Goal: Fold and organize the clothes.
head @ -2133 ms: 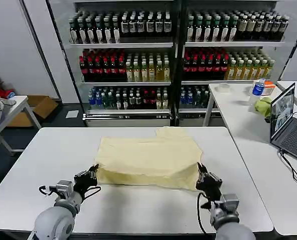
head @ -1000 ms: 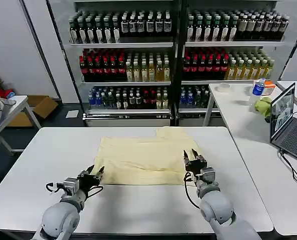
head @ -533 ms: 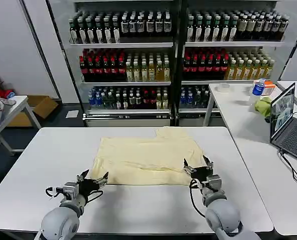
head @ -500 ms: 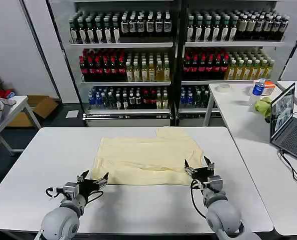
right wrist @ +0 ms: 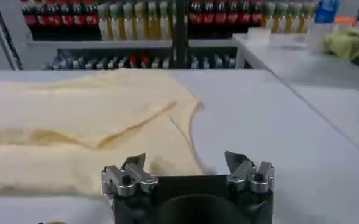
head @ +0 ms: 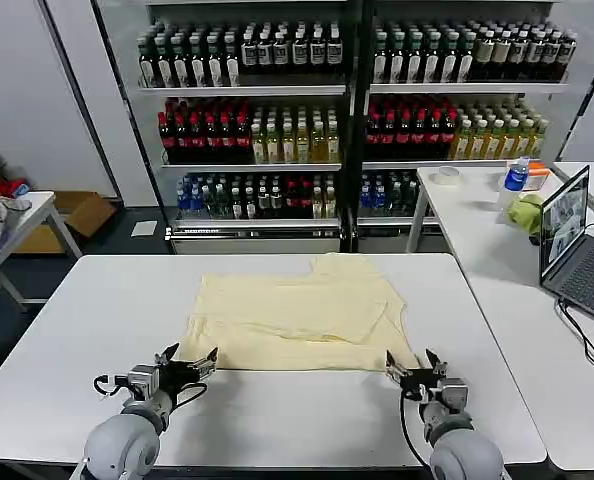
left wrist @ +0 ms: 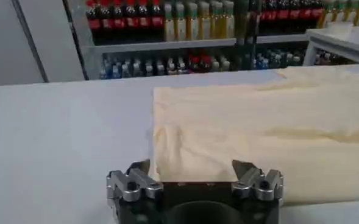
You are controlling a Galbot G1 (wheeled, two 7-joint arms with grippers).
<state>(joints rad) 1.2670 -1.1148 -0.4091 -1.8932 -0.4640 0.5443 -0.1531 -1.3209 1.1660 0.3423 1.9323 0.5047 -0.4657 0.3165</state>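
A pale cream-yellow T-shirt [head: 295,311] lies folded flat on the white counter [head: 67,330], a wide low rectangle with one layer lapped over another and a seam running slantwise across its right half.

The left claw [head: 189,361] hangs low over the counter just short of the shirt's near left corner. Its fingers [left wrist: 132,181] are spread apart and hold nothing; in the left wrist view the shirt's near edge lies right ahead of it, between the two tips, not touched.

The right claw [head: 415,371] sits just off the shirt's near right corner, a little toward the robot from it. It too is released, fingers [right wrist: 242,168] wide and empty. From its wrist camera the shirt [right wrist: 88,125] spreads out ahead and toward the left claw's side, with bare counter on the other side.

Beyond the shirt, well away from both claws, stand shelves of bottles [head: 347,100]. Off past the right claw is a second counter with a laptop [head: 573,245], a yellow-green bundle [head: 526,212] and a blue-topped bottle [head: 516,177].
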